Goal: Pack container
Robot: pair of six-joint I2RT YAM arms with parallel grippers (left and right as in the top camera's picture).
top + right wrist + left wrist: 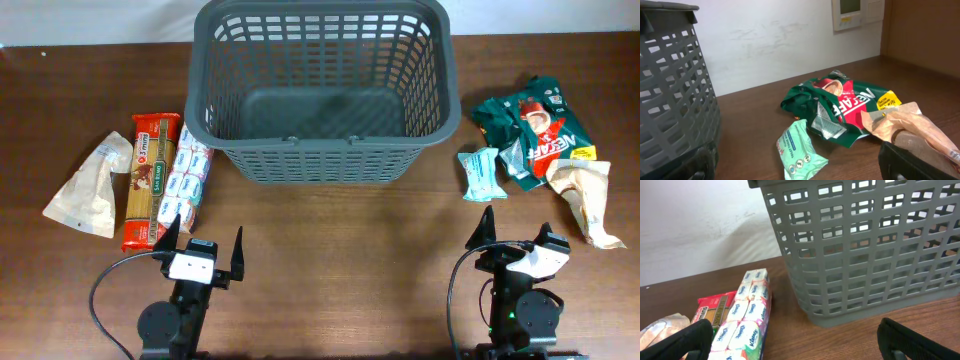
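The container (322,160), a large dark grey lattice basket, stands at the back middle of the table and holds nothing; it also shows in the left wrist view (865,255) and the right wrist view (670,90). My left gripper (201,250) is open and empty near the front left, beside a Kleenex tissue multipack (186,176) (745,320) and a red spaghetti pack (148,180) (715,311). My right gripper (515,240) is open and empty near the front right, before a mint tissue pack (480,172) (800,150).
A beige pouch (88,187) lies at the far left. At the right lie a green Nescafe bag (535,125) (845,107) and a tan crumpled bag (588,198) (912,125). A white wall stands behind the table.
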